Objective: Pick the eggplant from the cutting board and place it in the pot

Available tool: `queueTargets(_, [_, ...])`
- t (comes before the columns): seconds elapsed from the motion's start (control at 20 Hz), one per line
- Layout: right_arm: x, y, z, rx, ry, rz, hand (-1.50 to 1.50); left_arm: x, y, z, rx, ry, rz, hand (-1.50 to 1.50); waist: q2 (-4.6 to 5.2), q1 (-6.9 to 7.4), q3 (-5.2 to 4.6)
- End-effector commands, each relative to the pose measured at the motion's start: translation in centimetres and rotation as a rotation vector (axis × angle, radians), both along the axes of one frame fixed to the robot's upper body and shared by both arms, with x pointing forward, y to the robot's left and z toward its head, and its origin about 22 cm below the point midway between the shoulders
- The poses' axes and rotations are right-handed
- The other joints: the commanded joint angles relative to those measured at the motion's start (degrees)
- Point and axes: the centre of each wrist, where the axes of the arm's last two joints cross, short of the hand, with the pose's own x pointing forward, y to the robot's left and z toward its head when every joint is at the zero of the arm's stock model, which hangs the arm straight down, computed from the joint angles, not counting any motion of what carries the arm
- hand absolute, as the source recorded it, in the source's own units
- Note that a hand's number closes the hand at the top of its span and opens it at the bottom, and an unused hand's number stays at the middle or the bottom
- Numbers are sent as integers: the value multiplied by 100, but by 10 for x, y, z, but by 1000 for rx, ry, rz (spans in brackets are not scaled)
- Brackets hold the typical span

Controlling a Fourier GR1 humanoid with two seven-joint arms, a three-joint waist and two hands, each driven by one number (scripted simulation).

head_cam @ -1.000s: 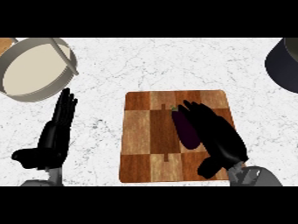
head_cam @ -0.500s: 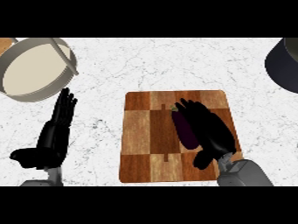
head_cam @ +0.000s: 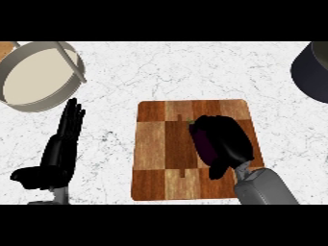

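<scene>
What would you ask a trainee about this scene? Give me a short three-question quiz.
1. True or false: the eggplant lies inside the dark pot.
2. Pick one. The right hand curls over: A the eggplant, B the pot, C nothing.
3. Fill the gap: the left hand rests open, fingers up, to the left of the ___.

Key
1. False: it lies on the board, far from the pot at the upper right.
2. A.
3. cutting board.
</scene>
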Motion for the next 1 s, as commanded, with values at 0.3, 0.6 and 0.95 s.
queueTargets(0.3, [2,14,-1,23,-98,30,150,14,-15,12,-3,-1,-10,0,34,-8,28])
queueTargets(0.6, [50,1,6,23,-64,-286,150,9,-11,4,-3,-18,-19,0,81,114,30])
queueTargets(0.95, [116,9,48,-8,-92,-635,150,7,1,13,11,-17,-53,0,93,246,31])
